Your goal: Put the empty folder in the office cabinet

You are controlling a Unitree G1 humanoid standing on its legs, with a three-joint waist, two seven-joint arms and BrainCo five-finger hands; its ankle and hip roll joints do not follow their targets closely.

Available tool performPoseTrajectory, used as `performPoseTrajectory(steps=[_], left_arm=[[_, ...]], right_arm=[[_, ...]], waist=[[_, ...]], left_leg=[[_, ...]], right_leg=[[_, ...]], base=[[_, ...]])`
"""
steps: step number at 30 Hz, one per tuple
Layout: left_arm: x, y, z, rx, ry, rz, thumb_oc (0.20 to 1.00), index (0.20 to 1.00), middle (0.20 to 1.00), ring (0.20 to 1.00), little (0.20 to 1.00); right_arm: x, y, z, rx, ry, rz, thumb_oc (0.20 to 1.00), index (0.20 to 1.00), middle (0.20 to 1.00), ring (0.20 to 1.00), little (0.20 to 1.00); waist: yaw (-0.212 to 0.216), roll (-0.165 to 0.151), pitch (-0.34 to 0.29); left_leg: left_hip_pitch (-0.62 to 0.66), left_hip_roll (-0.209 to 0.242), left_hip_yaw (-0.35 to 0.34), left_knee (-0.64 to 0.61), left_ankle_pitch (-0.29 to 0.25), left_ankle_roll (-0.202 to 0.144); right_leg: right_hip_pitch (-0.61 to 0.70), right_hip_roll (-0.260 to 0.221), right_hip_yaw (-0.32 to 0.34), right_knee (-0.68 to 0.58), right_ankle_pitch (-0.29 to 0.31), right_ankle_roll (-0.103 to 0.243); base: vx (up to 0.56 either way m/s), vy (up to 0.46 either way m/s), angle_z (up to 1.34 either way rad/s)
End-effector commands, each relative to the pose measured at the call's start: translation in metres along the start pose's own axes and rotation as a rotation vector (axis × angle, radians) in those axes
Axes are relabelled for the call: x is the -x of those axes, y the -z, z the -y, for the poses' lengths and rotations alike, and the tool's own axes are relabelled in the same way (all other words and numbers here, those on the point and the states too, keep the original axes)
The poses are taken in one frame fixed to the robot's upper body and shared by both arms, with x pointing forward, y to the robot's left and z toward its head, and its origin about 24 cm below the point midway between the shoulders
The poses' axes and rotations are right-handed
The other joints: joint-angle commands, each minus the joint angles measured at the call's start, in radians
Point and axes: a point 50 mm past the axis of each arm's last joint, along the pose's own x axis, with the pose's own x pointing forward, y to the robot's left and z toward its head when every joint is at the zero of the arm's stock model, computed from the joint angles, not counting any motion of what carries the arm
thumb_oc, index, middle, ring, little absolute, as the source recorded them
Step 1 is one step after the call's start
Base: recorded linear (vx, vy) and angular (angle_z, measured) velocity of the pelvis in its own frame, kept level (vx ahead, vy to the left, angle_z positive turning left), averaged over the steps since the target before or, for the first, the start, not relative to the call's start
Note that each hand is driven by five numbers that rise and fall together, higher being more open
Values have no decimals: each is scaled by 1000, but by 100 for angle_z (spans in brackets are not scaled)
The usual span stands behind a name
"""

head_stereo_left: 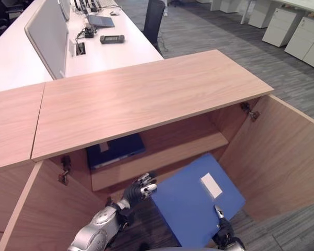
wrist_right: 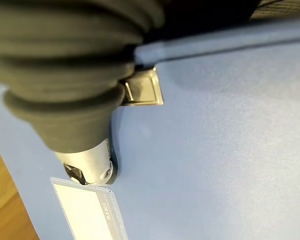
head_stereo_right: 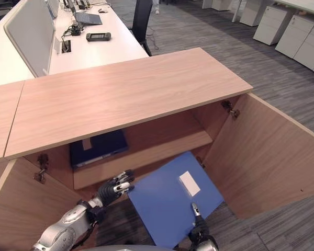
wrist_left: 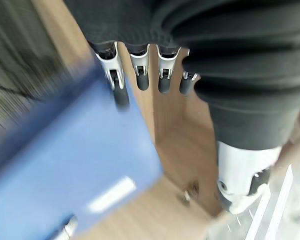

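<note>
A blue folder with a white label hangs tilted in front of the open wooden cabinet, below its shelf. My right hand grips the folder's near edge, the thumb pressed on its top face beside the label; the fingers beneath are hidden. At the folder's left corner is my left hand, fingers straight, one tip touching the folder's edge. It holds nothing.
A dark blue folder lies on the shelf's left part. Both doors stand open, the right one close beside the folder, the left one by my left arm. Behind are a white desk, a chair and white drawer units.
</note>
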Motion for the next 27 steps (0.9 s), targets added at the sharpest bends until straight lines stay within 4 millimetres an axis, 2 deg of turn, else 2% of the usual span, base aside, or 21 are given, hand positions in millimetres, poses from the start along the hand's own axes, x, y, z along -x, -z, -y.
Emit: performPoseTrajectory(steps=[1, 4, 5, 6, 7, 8, 9, 12, 15, 16, 17, 18, 19, 20, 21, 22, 23, 25, 26, 27], left_arm=[[2, -16, -12, 11, -54, 87, 1000, 1000, 1000, 1000, 1000], [6, -7, -21, 49, -116, 73, 1000, 1000, 1000, 1000, 1000], [5, -3, -26, 84, -156, 74, 1000, 1000, 1000, 1000, 1000], [2, -3, -27, 114, -174, 90, 1000, 1000, 1000, 1000, 1000], [6, 4, -28, 127, -182, 76, 1000, 1000, 1000, 1000, 1000], [8, 7, -29, 138, -191, 67, 1000, 1000, 1000, 1000, 1000], [13, 15, -30, 167, -212, 52, 1000, 1000, 1000, 1000, 1000], [21, 23, -32, 176, -238, 27, 1000, 1000, 1000, 1000, 1000], [25, 24, -34, 189, -253, 26, 1000, 1000, 1000, 1000, 1000], [26, 22, -34, 185, -255, 37, 1000, 1000, 1000, 1000, 1000], [28, 18, -36, 179, -261, 52, 1000, 1000, 1000, 1000, 1000], [30, 16, -39, 162, -270, 55, 1000, 1000, 1000, 1000, 1000], [37, 12, -46, 118, -285, 53, 1000, 1000, 1000, 1000, 1000], [37, 12, -46, 118, -285, 54, 1000, 1000, 1000, 1000, 1000], [40, 10, -48, 109, -287, 60, 1000, 1000, 1000, 1000, 1000], [43, 9, -49, 101, -283, 55, 1000, 1000, 1000, 1000, 1000], [45, 10, -50, 97, -279, 49, 1000, 1000, 1000, 1000, 1000], [48, 16, -50, 104, -271, 24, 1000, 1000, 1000, 1000, 1000], [48, 16, -50, 105, -271, 24, 1000, 1000, 1000, 1000, 1000], [48, 16, -49, 100, -265, 16, 1000, 1000, 1000, 1000, 1000]], right_arm=[[-5, -24, -36, 24, -166, 102, 200, 200, 200, 200, 200], [-5, -33, -44, 37, -195, 132, 200, 200, 200, 200, 200], [-5, -45, -53, 48, -228, 181, 200, 200, 200, 200, 200], [-4, -63, -62, 35, -255, 256, 200, 200, 200, 200, 200], [-3, -65, -62, 39, -251, 270, 200, 200, 200, 200, 200], [-2, -67, -61, 46, -251, 275, 200, 200, 200, 200, 200], [-2, -66, -59, 30, -242, 277, 200, 200, 200, 200, 200], [-2, -54, -56, -4, -223, 247, 200, 200, 200, 200, 200], [-3, -47, -61, 5, -248, 211, 200, 200, 200, 200, 200], [-4, -44, -70, 45, -282, 188, 200, 200, 200, 200, 200], [-2, -45, -82, 77, -338, 186, 200, 200, 200, 200, 200], [-1, -45, -85, 72, -357, 186, 200, 200, 200, 200, 200], [2, -44, -92, 82, -395, 188, 200, 200, 200, 200, 200], [2, -43, -92, 82, -397, 187, 200, 200, 200, 200, 200], [4, -42, -96, 81, -418, 184, 200, 200, 200, 200, 200], [5, -42, -98, 81, -435, 182, 200, 200, 200, 200, 200], [5, -42, -101, 86, -448, 180, 200, 200, 200, 200, 200], [9, -43, -112, 82, -506, 185, 200, 200, 200, 200, 200], [9, -43, -112, 82, -506, 185, 200, 200, 200, 200, 200], [12, -45, -114, 78, -522, 197, 200, 200, 200, 200, 200]], waist=[[3, -26, -9], [8, -27, 0], [10, -33, 26], [0, -50, 64], [5, -41, 60], [8, -39, 59], [11, -24, 55], [23, -13, 29], [37, -7, 36], [52, -2, 53], [68, 7, 75], [68, 13, 85], [59, 27, 110], [59, 26, 114], [57, 27, 122], [56, 29, 122], [52, 23, 135], [31, 3, 173], [30, 4, 173], [27, -11, 180]], left_leg=[[-4, 40, -14, 2, -39, -56], [-4, 53, -13, 2, -30, -65], [-19, 69, 1, 21, -7, -71], [-119, 75, 119, 147, -18, -53], [-157, 40, 167, 163, -41, -25], [-180, 18, 170, 162, -40, -15], [-175, -3, 167, 109, -32, -7], [-146, -24, 149, 44, -22, 2], [-131, -33, 148, 41, -34, 13], [-137, -41, 152, 63, -54, 29], [-155, -61, 165, 100, -88, 63], [-154, -68, 162, 103, -93, 73], [-156, -60, 128, 118, -129, 76], [-171, -56, 145, 124, -104, 81], [-175, -46, 140, 133, -110, 77], [-163, -41, 119, 133, -140, 68], [-180, -31, 133, 154, -122, 68], [-171, -21, 112, 200, -153, 61], [-172, -20, 111, 201, -155, 61], [-172, -25, 102, 228, -168, 59]], right_leg=[[-1, 44, -32, 22, -63, 26], [-6, 52, -38, 29, -70, 19], [-9, 53, -48, 44, -81, 13], [-21, 21, -101, 46, -77, 10], [-15, 17, -121, 26, -71, 15], [-15, 17, -119, 22, -69, 16], [-25, 25, -105, 22, -74, 23], [-29, 19, -102, 20, -81, 31], [-16, -5, -92, 34, -92, 40], [-21, -36, -84, 71, -103, 48], [-64, -104, -74, 173, -99, 70], [-85, -129, -67, 213, -92, 75], [-147, -166, -8, 307, -84, 78], [-157, -166, -17, 303, -62, 68], [-173, -171, -12, 290, -53, 64], [-178, -173, -4, 272, -67, 74], [-200, -176, -16, 236, -33, 68], [-268, -154, -10, 181, -1, 87], [-267, -153, -10, 181, -2, 87], [-253, -151, -17, 154, 3, 94]], base=[[17, -76, 7], [-1, -51, 10], [-141, -63, 27], [-93, -12, 56], [-56, 41, 110], [89, 135, 131], [78, 154, 85], [132, 185, -36], [90, 176, -11], [1, 357, -19], [-26, 382, -41], [36, 340, -66], [-33, 129, -54], [-19, 19, -22], [24, -71, 11], [27, -129, 23], [27, -143, 13], [-14, -166, 8], [62, -129, 23], [55, -85, 36]])
